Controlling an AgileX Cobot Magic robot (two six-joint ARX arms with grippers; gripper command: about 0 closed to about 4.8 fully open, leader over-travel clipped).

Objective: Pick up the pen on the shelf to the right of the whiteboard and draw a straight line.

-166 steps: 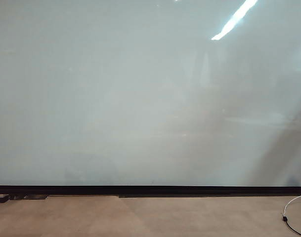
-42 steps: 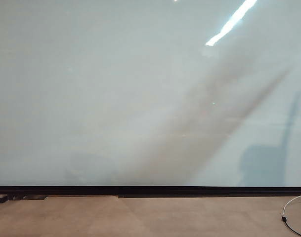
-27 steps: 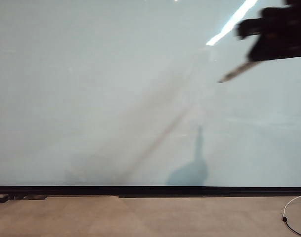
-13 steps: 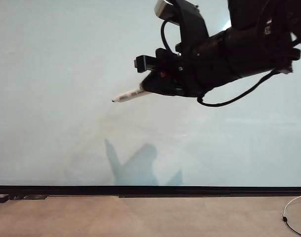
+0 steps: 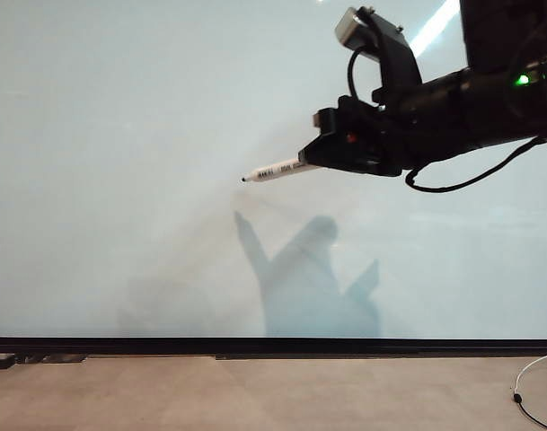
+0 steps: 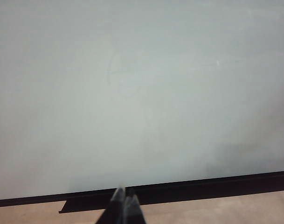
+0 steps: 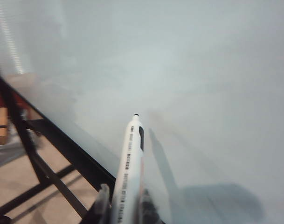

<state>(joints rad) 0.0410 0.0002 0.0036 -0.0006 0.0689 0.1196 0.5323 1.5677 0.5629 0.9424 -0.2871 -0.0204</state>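
The pen (image 5: 280, 169) is already picked up and hanging in front of the whiteboard (image 5: 120, 180), roughly mid-board in the exterior view, black tip aimed left and a touch downward. Going left to right: the left side of the board is bare, no straight line drawn yet. Down low in the left wrist view, the left gripper (image 6: 124, 205) sits with its fingertips pressed together, clenched on nothing, just above the board's black bottom strip. Then comes the pen tip, with its shadow on the board below it, and further right the right gripper (image 5: 331, 154) clamped around the rear of the white barrel — the right wrist view shows the pen (image 7: 130, 163) sticking out from between the right gripper (image 7: 125, 205) fingers.

I can't tell if the tip is touching yet; the separated shadow suggests not. My take for doing this step well: ease the tip in until it just meets the surface, keep the pressure light and constant, then sweep sideways at one height without rolling the wrist — otherwise the stroke will wobble or skip.
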